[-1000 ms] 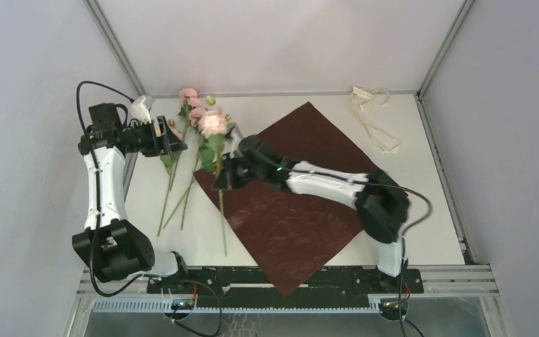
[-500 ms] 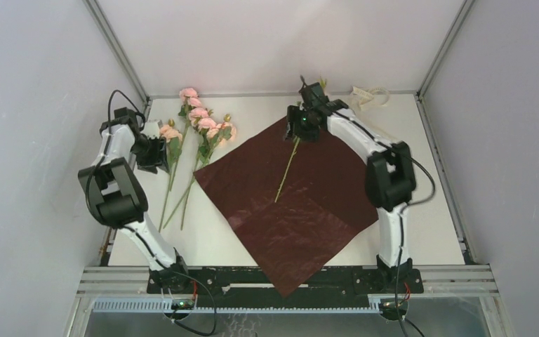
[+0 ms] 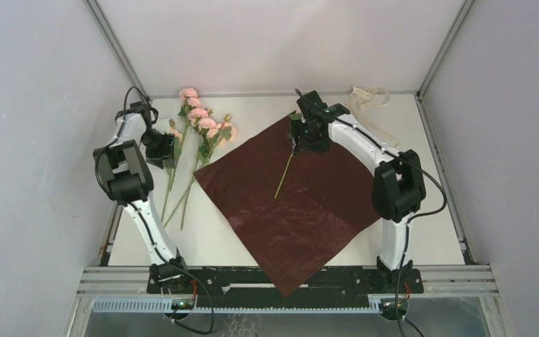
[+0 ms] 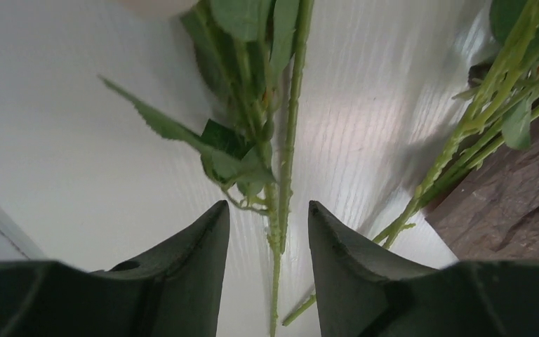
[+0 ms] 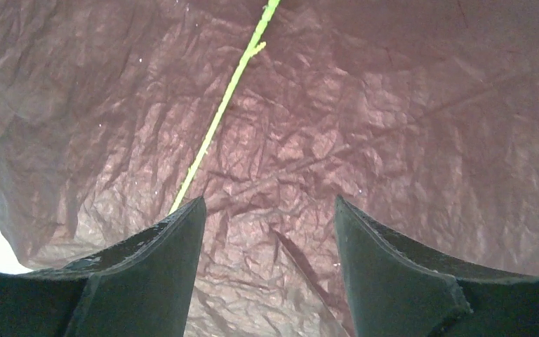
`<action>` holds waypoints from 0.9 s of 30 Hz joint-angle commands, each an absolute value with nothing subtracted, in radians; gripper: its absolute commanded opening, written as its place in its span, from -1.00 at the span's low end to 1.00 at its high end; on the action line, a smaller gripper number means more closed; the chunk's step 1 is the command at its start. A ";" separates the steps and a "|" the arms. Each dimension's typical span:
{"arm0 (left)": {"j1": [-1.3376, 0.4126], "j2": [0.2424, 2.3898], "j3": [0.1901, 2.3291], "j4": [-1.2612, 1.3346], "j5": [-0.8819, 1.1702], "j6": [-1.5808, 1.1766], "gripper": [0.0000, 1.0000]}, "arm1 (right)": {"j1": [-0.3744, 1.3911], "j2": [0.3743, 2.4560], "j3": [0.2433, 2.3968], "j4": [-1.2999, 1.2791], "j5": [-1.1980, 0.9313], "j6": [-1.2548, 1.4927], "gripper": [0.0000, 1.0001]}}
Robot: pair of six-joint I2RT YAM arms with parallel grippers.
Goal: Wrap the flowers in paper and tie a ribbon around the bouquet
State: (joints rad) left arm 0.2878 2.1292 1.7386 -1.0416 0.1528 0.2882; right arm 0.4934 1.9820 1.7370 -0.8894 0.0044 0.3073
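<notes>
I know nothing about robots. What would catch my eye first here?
The big dark red paper, lying like a diamond in the middle, with one thin green stem on it near the open right pincer. Left of it lie the pink flowers, where the left pincer straddles two stalks.

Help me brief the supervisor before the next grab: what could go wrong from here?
1. The left fingers straddle two stems, but a leaf and neighbouring stalks lie close; closing may pinch those too.
2. The single stem lies loose on the paper below the open right fingers; a low move could nudge it off line.
3. The paper's near corner overhangs the table edge and may slide.
</notes>
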 commanded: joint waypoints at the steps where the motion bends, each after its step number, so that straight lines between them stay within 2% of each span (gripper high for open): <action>1: 0.272 2.175 1.829 -1.064 0.147 0.265 -0.01 | 0.498 1.901 1.666 -0.858 0.054 0.284 0.51; 8: 0.236 2.284 1.973 -1.097 0.100 0.238 -0.33 | 0.499 1.872 1.574 -0.855 0.099 0.288 0.50; 9: 0.229 2.290 1.984 -1.102 0.083 0.242 -0.45 | 0.499 1.865 1.565 -0.851 0.100 0.290 0.51; 11: 0.228 2.296 1.994 -1.110 0.064 0.245 -0.82 | 0.502 1.854 1.552 -0.848 0.099 0.292 0.50; 13: 0.229 2.292 1.985 -1.108 0.060 0.250 -0.99 | 0.505 1.840 1.544 -0.847 0.103 0.287 0.50; 18: 0.254 2.232 1.935 -1.079 0.083 0.248 -1.00 | 0.514 1.797 1.538 -0.862 0.127 0.275 0.51; 23: 0.336 1.929 1.862 -0.955 0.251 0.162 -1.00 | 0.569 1.705 1.517 -0.822 0.115 0.221 0.51; 27: 0.363 1.724 1.870 -0.963 0.409 0.133 -1.00 | 0.703 1.621 1.511 -0.733 0.107 0.139 0.53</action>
